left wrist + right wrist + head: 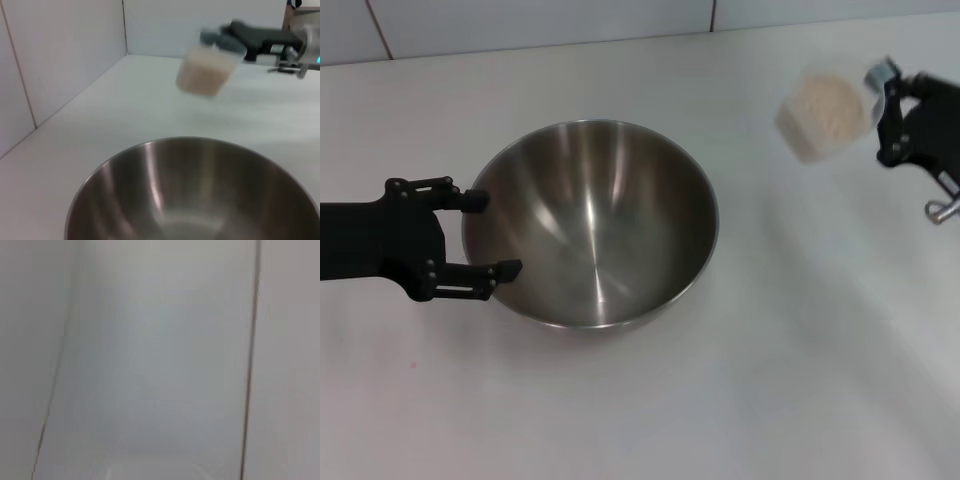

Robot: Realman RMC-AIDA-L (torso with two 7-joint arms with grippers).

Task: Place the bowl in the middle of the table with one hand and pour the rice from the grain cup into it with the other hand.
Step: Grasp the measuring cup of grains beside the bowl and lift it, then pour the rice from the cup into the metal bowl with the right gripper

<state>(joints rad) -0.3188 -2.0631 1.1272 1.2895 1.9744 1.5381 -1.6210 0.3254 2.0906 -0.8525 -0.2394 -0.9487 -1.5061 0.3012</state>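
The steel bowl (592, 225) sits upright and empty on the white table (790, 330), near its middle. My left gripper (494, 234) is open at the bowl's left rim, one finger on each side of the rim's curve. My right gripper (882, 100) is shut on the grain cup (823, 116) and holds it in the air to the right of and beyond the bowl, tilted. The cup is full of pale rice (828, 106). In the left wrist view the bowl (200, 195) fills the foreground and the cup (206, 71) hangs beyond it in the right gripper (227, 40).
A tiled white wall (520, 25) runs along the table's far edge. The right wrist view shows only pale blurred wall or table surface (160, 360).
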